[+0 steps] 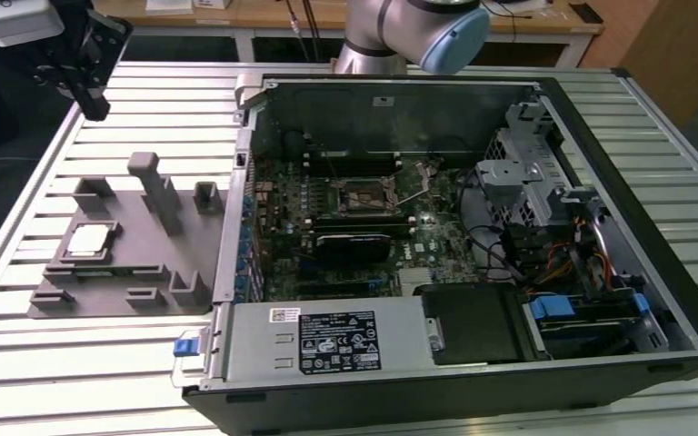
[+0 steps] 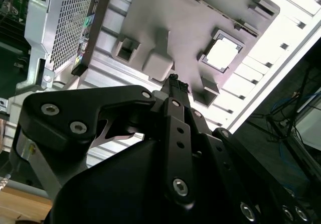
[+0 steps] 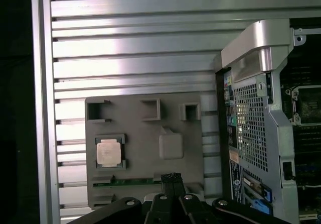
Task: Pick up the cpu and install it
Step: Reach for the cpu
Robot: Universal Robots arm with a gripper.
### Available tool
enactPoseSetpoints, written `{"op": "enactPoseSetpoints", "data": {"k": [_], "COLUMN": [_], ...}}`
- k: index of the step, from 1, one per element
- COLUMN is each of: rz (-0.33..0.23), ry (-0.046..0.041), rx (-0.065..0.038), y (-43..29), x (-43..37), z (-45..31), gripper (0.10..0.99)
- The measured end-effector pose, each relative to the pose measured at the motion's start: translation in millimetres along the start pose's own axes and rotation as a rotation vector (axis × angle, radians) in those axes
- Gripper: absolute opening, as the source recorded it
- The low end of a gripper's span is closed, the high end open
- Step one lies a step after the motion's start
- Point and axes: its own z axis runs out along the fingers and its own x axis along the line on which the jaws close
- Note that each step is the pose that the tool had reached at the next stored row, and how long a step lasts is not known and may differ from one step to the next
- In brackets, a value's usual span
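The cpu (image 1: 90, 241) is seen lying flat, pale metal plate upward, in a square recess of a grey fixture tray (image 1: 143, 262) that rests on the slatted aluminium table (image 1: 83, 363). In both wrist views the cpu (image 3: 109, 151) (image 2: 222, 54) is framed by the raised corners of that recess, and nothing is touching it. Other pockets and upright posts are moulded into the tray (image 3: 145, 138), and a rounded square block (image 3: 171, 145) stands just beside the chip's recess. The gripper (image 1: 94, 107) is held in the air above the far part of the table at the exterior view's left, well apart from the cpu and clear of the tray. In the first wrist view the gripper (image 3: 171, 178) is seen with its fingers brought together, nothing being held between them; the same closed, empty state is shown in the second wrist view (image 2: 175, 82), with the chip lying off to one side of the fingertips rather than in line with them. On the exterior view's right of the tray, an open computer case (image 1: 676, 254) lies on its side, touching or just beside the tray's edge. Inside it the motherboard (image 1: 324, 272) is exposed, and its square cpu socket (image 1: 359, 193) is seen unoccupied. The arm (image 1: 410, 32) rises behind the case.
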Motion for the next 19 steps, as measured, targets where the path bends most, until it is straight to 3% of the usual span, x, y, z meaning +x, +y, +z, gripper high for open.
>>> {"op": "enactPoseSetpoints", "data": {"k": [10, 19], "rz": [0.000, 0.000], "ry": [0.0000, -0.0001], "rx": [0.000, 0.000], "y": [-1.4, -2.4], "x": [17.1, 25.5], "z": [1.1, 9.5], "gripper": [0.106, 0.106]}}
